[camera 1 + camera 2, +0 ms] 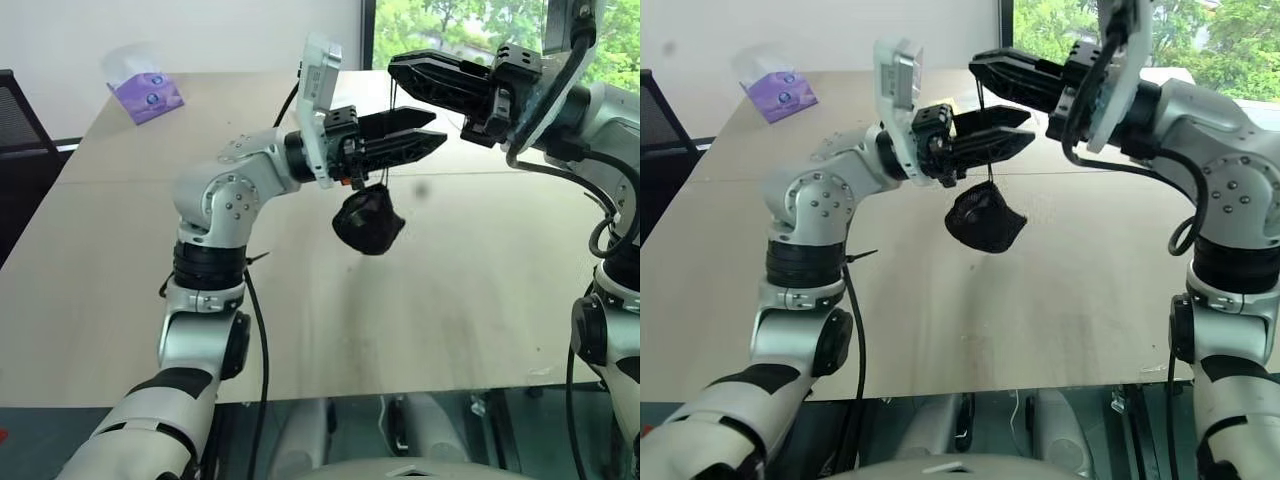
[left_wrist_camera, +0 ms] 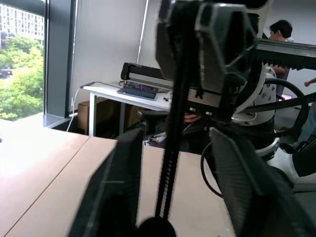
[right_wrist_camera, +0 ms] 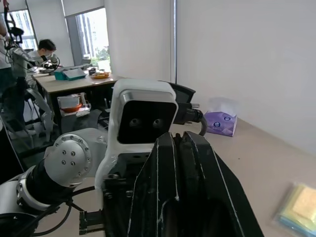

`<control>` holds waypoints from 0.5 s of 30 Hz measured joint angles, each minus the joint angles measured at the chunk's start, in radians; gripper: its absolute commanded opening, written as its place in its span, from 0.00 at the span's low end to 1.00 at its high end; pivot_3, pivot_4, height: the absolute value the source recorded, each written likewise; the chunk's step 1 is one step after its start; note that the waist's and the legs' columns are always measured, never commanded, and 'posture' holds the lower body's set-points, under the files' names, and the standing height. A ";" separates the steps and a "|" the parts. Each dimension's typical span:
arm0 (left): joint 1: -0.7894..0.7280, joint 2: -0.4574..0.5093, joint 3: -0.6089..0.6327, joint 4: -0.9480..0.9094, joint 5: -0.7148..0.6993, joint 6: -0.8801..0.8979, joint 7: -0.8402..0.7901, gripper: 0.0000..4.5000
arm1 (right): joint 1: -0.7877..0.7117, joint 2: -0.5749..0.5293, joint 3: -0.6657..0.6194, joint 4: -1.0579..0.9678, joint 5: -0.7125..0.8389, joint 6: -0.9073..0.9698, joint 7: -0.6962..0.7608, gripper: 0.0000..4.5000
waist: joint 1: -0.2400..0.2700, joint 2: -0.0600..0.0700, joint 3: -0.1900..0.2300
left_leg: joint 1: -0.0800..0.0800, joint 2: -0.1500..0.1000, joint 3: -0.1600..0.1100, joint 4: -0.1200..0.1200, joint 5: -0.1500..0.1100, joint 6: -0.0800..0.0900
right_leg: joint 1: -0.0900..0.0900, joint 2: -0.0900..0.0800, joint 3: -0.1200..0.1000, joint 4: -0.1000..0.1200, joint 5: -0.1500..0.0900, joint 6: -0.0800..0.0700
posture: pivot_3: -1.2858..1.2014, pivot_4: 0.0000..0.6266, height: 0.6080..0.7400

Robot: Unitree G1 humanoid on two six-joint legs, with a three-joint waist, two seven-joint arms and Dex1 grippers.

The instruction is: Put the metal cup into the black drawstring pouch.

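Left eye view: pouch [image 1: 368, 221] hangs by its cord above table [image 1: 450, 320]; right gripper [image 1: 405, 72] clamped on the cord, left gripper [image 1: 425, 133] part-open beside it; draw cord gently

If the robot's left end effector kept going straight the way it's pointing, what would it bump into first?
Probably the right end effector. The left end effector points across toward the robot's right, just under it, with the black drawstring pouch hanging below on its cord. Depth is unclear, so it might pass underneath.
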 measured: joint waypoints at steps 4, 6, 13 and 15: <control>0.000 0.008 -0.006 0.001 0.007 -0.006 -0.012 0.01 | 0.000 -0.011 -0.020 -0.032 0.033 0.013 -0.025 0.00 | 0.001 0.000 0.000 | 0.000 0.000 0.000 0.000 0.000 0.000 | 0.000 0.001 0.000 0.000 0.000 0.000 | 0.52 0.24 1.00; 0.016 0.022 -0.032 0.001 0.040 -0.022 -0.026 0.01 | 0.000 -0.011 -0.037 -0.033 0.055 0.020 -0.051 0.00 | 0.001 0.000 0.000 | 0.000 0.000 0.000 0.000 0.000 0.000 | 0.000 0.001 0.000 0.000 0.000 0.000 | 0.52 0.24 1.00; 0.189 0.062 -0.148 0.071 0.180 -0.115 -0.069 0.01 | -0.126 -0.004 -0.171 0.073 0.137 -0.002 -0.180 0.00 | -0.001 0.001 0.001 | 0.001 0.000 0.000 0.000 0.000 0.000 | 0.000 0.000 0.000 0.000 0.000 0.000 | 0.52 0.24 1.00; 0.194 0.066 -0.150 0.087 0.198 -0.140 -0.077 0.01 | -0.137 -0.005 -0.179 0.100 0.145 -0.003 -0.197 0.00 | 0.001 0.001 0.001 | 0.000 0.000 0.000 0.000 0.000 0.000 | 0.000 0.001 0.000 0.000 0.000 0.000 | 0.52 0.24 1.00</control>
